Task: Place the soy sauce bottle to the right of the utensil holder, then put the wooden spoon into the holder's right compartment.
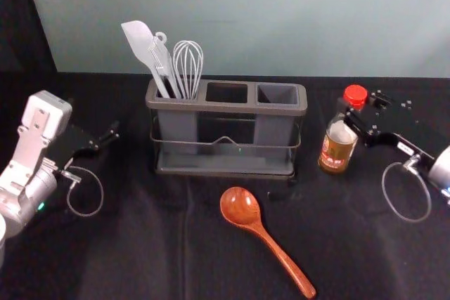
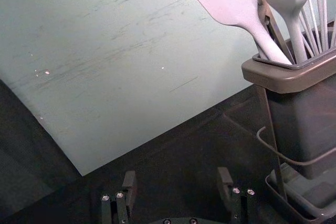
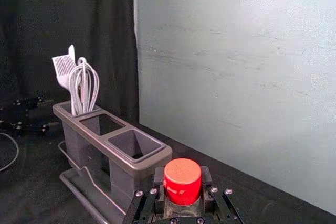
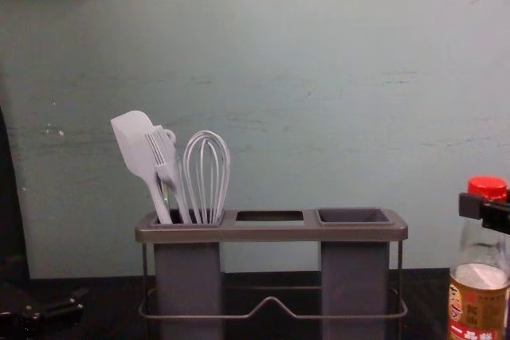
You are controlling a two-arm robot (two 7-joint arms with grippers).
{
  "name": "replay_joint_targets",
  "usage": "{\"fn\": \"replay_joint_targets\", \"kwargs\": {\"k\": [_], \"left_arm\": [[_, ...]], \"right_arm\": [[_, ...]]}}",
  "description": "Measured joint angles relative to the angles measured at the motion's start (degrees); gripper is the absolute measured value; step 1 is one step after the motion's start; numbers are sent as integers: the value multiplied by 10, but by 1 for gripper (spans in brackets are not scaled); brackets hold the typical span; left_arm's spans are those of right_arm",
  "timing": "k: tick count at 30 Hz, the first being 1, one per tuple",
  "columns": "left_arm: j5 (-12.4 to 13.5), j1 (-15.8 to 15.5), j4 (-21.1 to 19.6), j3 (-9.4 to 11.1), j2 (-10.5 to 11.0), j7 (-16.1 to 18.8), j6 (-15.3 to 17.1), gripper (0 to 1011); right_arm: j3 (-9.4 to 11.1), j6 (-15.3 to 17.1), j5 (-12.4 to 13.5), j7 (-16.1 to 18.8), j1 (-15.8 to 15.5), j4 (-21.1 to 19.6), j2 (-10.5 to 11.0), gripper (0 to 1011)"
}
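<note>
Head view: black right pincer (image 1: 356, 114) grasps the clear soy sauce bottle (image 1: 336, 147) with dark-yellow label

In the right wrist view, the right pincer (image 3: 182, 176) has one finger on either side of the bottle's neck, just under the round red cap (image 1: 355, 95). The bottle stands upright in the chest view, near the right end of the utensil holder and apart from it; whether its base touches the black cloth-covered desk (image 1: 140, 244) I cannot tell.

Next comes the utensil holder (image 1: 225, 171), a long grey rack with a brownish-grey rim, thin wire rails and three compartments in a row. Its left compartment carries a white flat-bladed spatula (image 1: 139, 41), a pale brush with a comb-like head (image 4: 162, 149) and a pale wire whisk (image 1: 188, 61), all with their heads up.

On the desk in front of the holder lies the glossy reddish-brown wooden spoon (image 1: 240, 206). Its bowl is toward the holder, and its handle slants toward the near right, well apart from both pincers.

Farther out, beyond the holder's left end, the black left pincer (image 1: 110, 135) hangs released; the left wrist view shows its two fingers well apart with a gap between them. Behind everything rises a pale grey-green wall (image 1: 246, 19).
</note>
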Motion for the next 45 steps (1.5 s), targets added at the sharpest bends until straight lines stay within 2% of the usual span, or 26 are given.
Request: {"fn": "replay_joint_targets", "kwargs": {"k": [19, 45], "left_arm": [[0, 0, 0, 0, 0, 0, 0, 1005], [0, 0, 0, 0, 0, 0, 0, 1005]], "right_arm": [[-10, -13, -13, 9, 28, 50, -32, 387], [-18, -30, -27, 19, 52, 95, -52, 387]]}}
